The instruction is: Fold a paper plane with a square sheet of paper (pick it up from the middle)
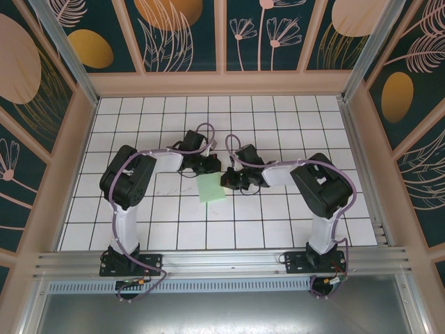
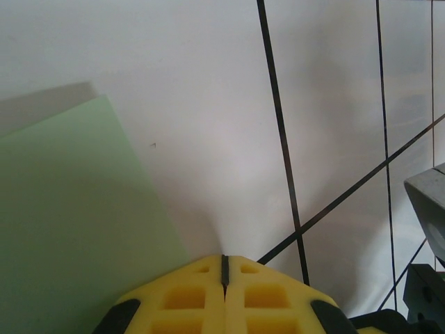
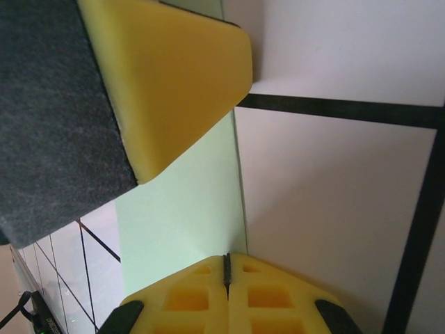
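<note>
Two arms meet over the square sheet of paper (image 1: 211,188), pale mint green and unfolded, which lies flat near the middle of the white gridded bench (image 1: 139,115), turned slightly off the black grid lines. From the overhead camera I see the left end effector (image 1: 208,164) reaching in at the sheet's far edge and the right end effector (image 1: 229,179) just beside its right edge, with the two heads close together. The arms bend inward from their bases at the near edge, and purple cables loop along them. On the left wrist camera, the left end effector (image 2: 224,268) has its yellow fingertips pressed together with only a thin dark seam between them. The sheet (image 2: 69,229) spreads to the left of the tips, and its right edge runs down toward them. On the right wrist camera, the right end effector (image 3: 227,268) is likewise closed tip to tip, and the paper's (image 3: 188,209) right edge comes down almost to the seam. I cannot tell whether either pair of tips touches the sheet. A yellow finger (image 3: 174,76) with a dark grey body behind it, seemingly that of the left arm, hangs over the sheet's upper part in that view. Dark floral wall panels (image 1: 181,35) enclose the bench.
</note>
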Motion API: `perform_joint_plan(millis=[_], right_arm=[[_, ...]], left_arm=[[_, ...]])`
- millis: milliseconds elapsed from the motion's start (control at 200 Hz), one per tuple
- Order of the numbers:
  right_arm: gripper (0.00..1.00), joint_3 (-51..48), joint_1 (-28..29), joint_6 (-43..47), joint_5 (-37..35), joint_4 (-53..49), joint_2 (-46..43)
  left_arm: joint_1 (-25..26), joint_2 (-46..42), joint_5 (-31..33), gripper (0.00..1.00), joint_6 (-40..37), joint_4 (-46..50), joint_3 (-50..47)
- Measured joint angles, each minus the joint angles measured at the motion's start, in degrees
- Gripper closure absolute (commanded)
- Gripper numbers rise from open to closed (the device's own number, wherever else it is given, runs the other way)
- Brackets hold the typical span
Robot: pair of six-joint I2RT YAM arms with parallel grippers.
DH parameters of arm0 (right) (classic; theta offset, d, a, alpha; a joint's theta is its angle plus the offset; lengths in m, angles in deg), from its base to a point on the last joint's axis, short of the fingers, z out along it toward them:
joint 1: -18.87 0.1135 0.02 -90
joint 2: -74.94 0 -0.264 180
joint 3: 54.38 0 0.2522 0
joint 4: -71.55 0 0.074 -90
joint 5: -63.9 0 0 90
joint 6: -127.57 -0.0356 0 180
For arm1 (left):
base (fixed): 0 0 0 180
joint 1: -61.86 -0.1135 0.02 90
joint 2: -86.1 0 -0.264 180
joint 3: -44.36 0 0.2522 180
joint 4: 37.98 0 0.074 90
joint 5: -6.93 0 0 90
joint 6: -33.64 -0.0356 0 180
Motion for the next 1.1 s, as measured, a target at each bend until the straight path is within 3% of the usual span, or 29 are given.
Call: perform_joint_plan(millis=[490, 796, 1101], right_arm=[[1.00, -2.5, 0.0, 0.6, 0.0, 1.6, -1.4], [1.00, -2.0, 0.3, 1.3, -0.9, 0.5, -1.4], [1.00, -1.7, 0.6, 1.6, -1.3, -0.2, -1.4]], left_arm=[[-2.3, 2.3, -4.8, 0.99, -3.5, 2.9, 3.2], [-6.0, 4.0, -0.1, 0.99, -4.6, 1.7, 6.6], [-6.0, 6.2, 1.3, 0.99, -5.8, 3.0, 10.6]])
